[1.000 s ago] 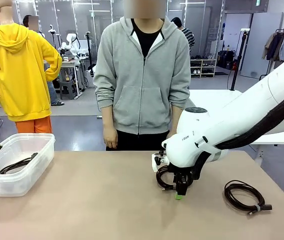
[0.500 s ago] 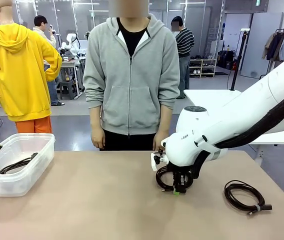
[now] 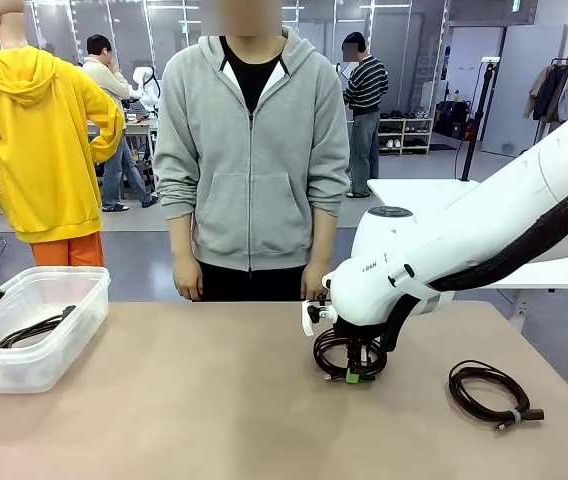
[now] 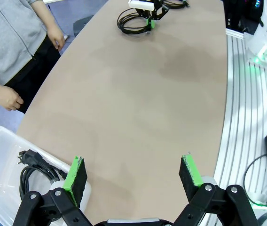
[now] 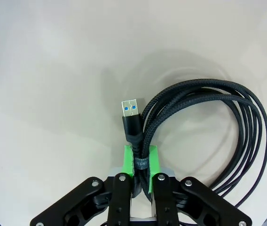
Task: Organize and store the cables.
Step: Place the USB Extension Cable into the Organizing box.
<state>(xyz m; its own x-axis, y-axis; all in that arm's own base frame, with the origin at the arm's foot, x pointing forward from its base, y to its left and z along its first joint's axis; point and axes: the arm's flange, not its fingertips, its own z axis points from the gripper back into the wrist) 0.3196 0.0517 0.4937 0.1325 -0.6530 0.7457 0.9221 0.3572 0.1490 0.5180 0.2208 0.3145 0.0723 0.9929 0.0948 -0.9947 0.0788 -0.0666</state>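
Black braided cable (image 5: 194,89), coiled round with a silver USB plug (image 5: 131,109), sits midway along the tan surface (image 3: 184,400), and my right jaws are pinched tight on its tied neck. I judge the grip made. Next comes a lift and a carry to the clear plastic tub (image 3: 24,365) at left, where another coil (image 3: 36,328) lies. A third coil (image 3: 489,392) waits nearby. My left jaws gape, holding nothing, beside that tub. Whether the gripped coil has left the surface is hard to tell.
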